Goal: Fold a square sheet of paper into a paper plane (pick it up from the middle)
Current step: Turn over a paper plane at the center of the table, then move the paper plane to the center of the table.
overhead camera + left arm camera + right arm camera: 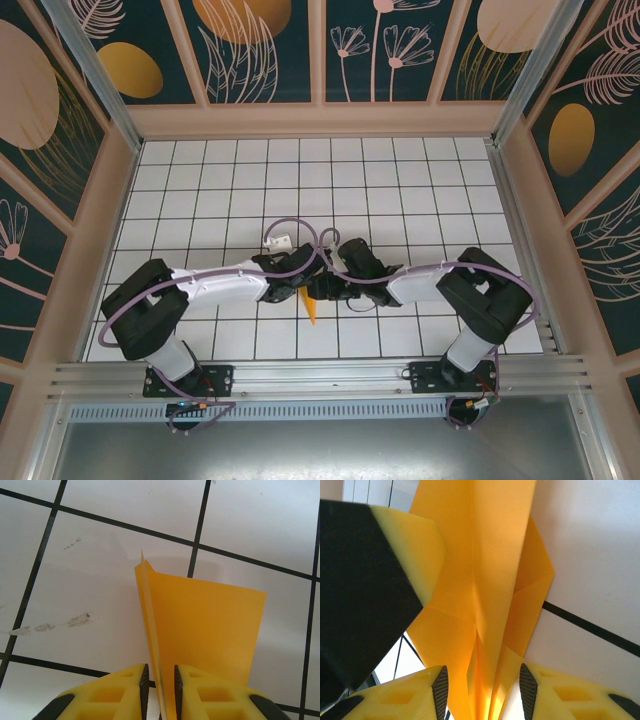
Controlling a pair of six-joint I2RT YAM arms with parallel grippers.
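**Two pincers meet at the paper plane, both open**

We see both arms stretched inward, so that the left pincer [298,272] and the right pincer [338,284] sit just beside each other over the white table with black grid lines [400,180]. The narrow, creased orange-yellow paper plane [311,306] sticks out from between them. Its pointed end is directed away from both pincers, toward the near edge of the table. Thin purple cables [300,225] loop just behind the two pincers.

From the left wrist, we find the left pincer [160,687] partly open around the paper plane [205,620]. Its yellow fingers [115,697] stand close together, and their dark pads stand apart on either side of the folded spine. Ahead of the fingertips the spine runs on as a sharp upright crease that ends in a small tip. A broad flat flap spreads out to the right of this pincer. Ahead of it and to its left, grey scuff marks [75,620] streak the table [250,520]. We cannot tell whether the paper touches the surface.

From the right wrist, we find the right pincer [484,695] standing open around the paper plane [485,555]. The bundled layers pass between its dark pads [440,687], with a gap showing on each side, so we see no contact there. Ahead of this pincer the paper widens into several lengthwise folds. An angular flap juts out to the pincer's right, over the table [600,555].
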